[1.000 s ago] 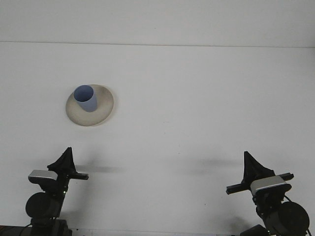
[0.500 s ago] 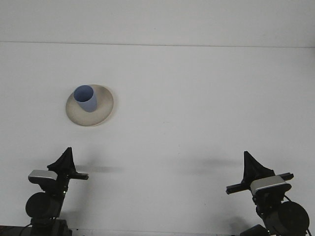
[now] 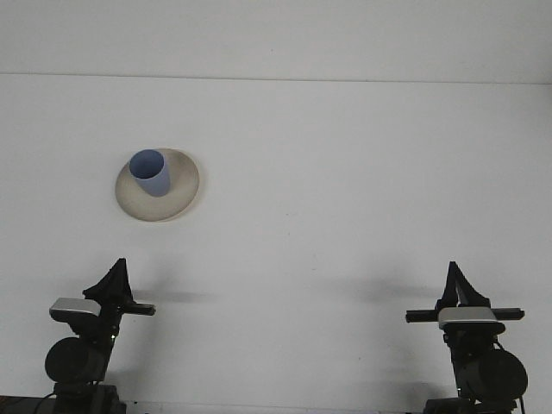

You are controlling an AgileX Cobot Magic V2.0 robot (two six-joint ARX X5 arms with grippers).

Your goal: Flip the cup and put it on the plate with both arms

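A light blue cup (image 3: 151, 174) stands upright, mouth up, on the left part of a beige plate (image 3: 183, 191) at the left of the white table. Both arms are above the table at the near edge, far from the plate. My left gripper (image 3: 120, 263) is at the bottom left with its dark fingers together in a point, holding nothing. At the bottom right, my right gripper (image 3: 452, 266) is likewise shut and empty, its crossbar level.
The white table (image 3: 345, 190) runs back to a pale wall, with its far edge a thin line near the top. Only the plate and cup stand on it.
My right gripper has turned and shifted slightly to the right, so its crossbar is now level. The left gripper, cup and plate have not moved.
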